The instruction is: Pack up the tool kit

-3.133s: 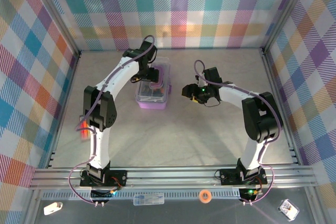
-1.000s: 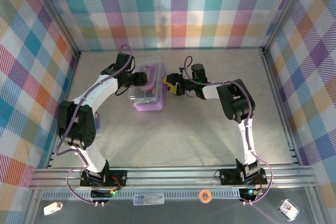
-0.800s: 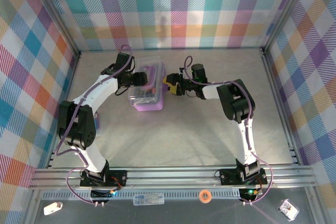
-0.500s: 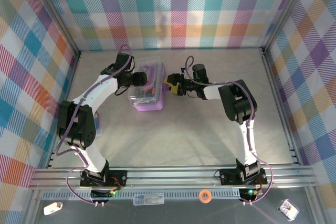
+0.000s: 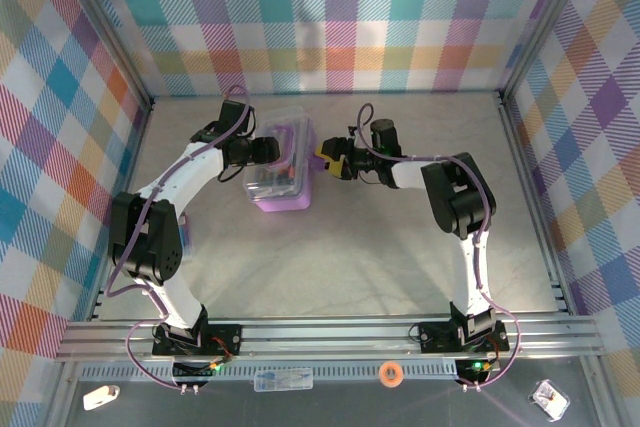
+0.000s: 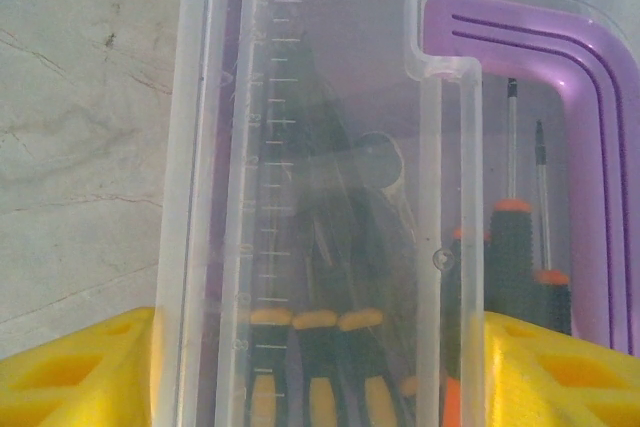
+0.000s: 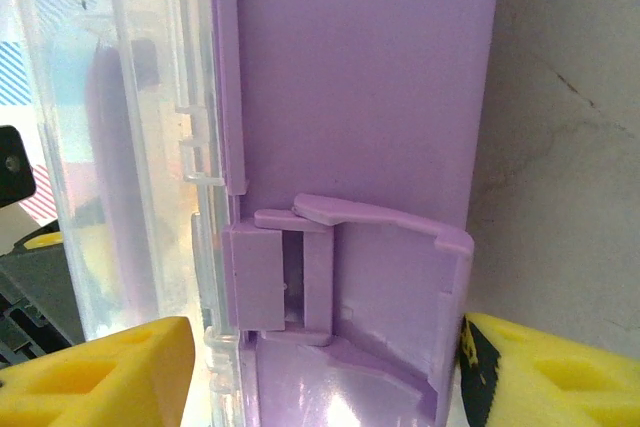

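**Mostly plastic, on a matt stone-look counter**
Case (image 7: pixel 360 67) base: lilac plastic, smooth, semi-gloss, w/ a soft highlight below the latch (image 7: pixel 300 267). Lid (image 6: pixel 330 97): clear plastic, glossy, slightly hazy, w/ moulded ruler ticks. Handle (image 6: pixel 590 147): purple plastic, smooth, grooved. Screwdrivers (image 6: pixel 512 237): thin bright metal shafts, black grips w/ orange bands, prob. plastic. Pincer pads (image 6: pixel 70 372): yellow plastic, matt, w/ recessed pockets. Counter (image 6: pixel 80 147): pale grey, matt, fine dark hairline veins. Arms (image 5: pixel 195 172): white shells w/ slight sheen, black joints. Rail (image 5: pixel 330 332): brushed metal. Walls (image 5: pixel 330 17): matt checked print; cloth or paper unclear.
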Available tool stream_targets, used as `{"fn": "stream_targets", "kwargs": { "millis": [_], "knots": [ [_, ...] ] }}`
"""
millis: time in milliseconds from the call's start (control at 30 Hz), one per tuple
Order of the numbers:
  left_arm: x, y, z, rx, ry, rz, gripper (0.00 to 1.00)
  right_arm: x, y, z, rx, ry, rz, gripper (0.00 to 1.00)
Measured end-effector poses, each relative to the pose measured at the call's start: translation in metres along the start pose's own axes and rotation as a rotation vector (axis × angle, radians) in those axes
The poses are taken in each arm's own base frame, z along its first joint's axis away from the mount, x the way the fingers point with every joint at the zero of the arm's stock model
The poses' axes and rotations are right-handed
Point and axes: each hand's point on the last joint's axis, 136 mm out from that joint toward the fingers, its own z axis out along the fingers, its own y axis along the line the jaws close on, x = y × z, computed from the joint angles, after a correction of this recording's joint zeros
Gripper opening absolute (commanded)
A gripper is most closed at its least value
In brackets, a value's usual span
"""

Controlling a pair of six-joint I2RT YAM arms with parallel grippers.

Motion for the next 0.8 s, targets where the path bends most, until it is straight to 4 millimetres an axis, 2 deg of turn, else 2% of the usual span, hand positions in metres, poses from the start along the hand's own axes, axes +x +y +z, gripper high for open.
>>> {"fn": "stream_targets", "kwargs": {
  "millis": [367,567,800],
  "knots": [
    [0.002,-0.003,0.006,-0.037,0.024,-0.001,0.5,-0.004,0.003,-0.005,-0.004,-0.01,-0.002,0.67],
    [0.006,-0.013,0.009,-0.079,0.041,0.035,0.5,0.002,0.027,0.004,-0.057,0.019,-0.065,0.67],
    [0.008,-0.015,0.011,-0.11,0.056,0.05,0.5,0.002,0.029,0.005,-0.06,0.022,-0.069,0.65]
  ]
}}
